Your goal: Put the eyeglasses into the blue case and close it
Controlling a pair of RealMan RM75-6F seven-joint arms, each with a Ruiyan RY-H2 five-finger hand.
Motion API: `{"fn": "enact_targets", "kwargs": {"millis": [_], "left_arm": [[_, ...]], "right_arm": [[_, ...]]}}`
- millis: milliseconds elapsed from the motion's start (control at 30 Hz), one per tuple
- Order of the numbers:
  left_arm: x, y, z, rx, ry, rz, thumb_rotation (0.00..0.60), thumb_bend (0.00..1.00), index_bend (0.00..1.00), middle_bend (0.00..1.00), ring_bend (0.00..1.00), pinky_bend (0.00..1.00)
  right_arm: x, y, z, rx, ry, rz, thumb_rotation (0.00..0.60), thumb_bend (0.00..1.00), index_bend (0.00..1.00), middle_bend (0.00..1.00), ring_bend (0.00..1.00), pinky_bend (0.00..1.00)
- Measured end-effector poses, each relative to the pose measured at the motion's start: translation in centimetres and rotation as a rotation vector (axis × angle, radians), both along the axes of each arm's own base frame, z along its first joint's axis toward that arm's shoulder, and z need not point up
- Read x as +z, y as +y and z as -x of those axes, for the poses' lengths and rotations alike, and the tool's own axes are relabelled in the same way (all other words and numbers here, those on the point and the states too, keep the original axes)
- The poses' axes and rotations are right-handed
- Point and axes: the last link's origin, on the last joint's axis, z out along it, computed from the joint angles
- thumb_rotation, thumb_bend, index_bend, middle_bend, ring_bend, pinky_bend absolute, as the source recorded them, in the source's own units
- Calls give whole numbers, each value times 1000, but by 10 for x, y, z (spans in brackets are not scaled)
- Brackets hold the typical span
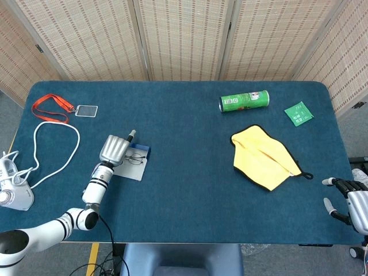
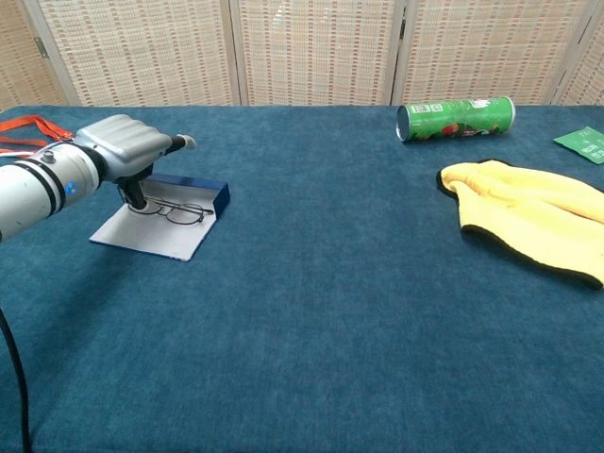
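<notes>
A: Item one, the eyeglasses (image 2: pixel 172 211). Where were they recorded?

B: They were logged lying flat on the opened blue case (image 2: pixel 156 229), near the far end of its pale inside panel, close against the raised blue wall. The case sat at the left of the table (image 1: pixel 184 190), open, lid not yet brought over.

A: And the long axis?

B: In the chest view the frame was noted running left to right, roughly along the blue wall.

A: Item two, the left hand (image 2: pixel 127 146)?

B: It was entered as poised directly over the left end of the glasses, dark fingertips (image 2: pixel 135 196) pointed down at or beside that end. Whether the frame was pinched could not be told; contact was hidden beneath the hand.

A: The right hand (image 1: pixel 352 198)?

B: It was catalogued at the near right corner, fingers apart, nothing held, well apart from the case.

A: Which was nearer?

B: The left was judged far nearer; closing was reckoned its job, the glasses lying just to its right and below.
</notes>
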Motion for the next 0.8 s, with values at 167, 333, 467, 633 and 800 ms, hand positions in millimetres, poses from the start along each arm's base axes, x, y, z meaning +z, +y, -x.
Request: {"fn": "enact_targets", "kwargs": {"millis": [167,333,467,633,800], "left_arm": [[0,7,-2,22,-6,-15,600,279,0,942,944,998],[-1,11,-2,44,-10,-22,600,279,0,942,944,998],[-2,7,-3,38,-14,-14,600,279,0,942,944,998],[-5,-5,-9,20,-29,23,600,279,0,942,944,998],[-10,-15,-21,-11,-44,60,600,279,0,942,944,998]], "right_arm": [[1,1,1,-4,1,2,600,390,318,395,410,309],[1,1,0,-3,1,5,600,391,318,395,411,309],[1,1,1,-4,0,1,600,390,318,395,412,308],[0,1,1,-3,-3,-1,600,390,318,395,412,308],[0,1,2,-3,-4,-2,600,390,317,395,413,309]]}}
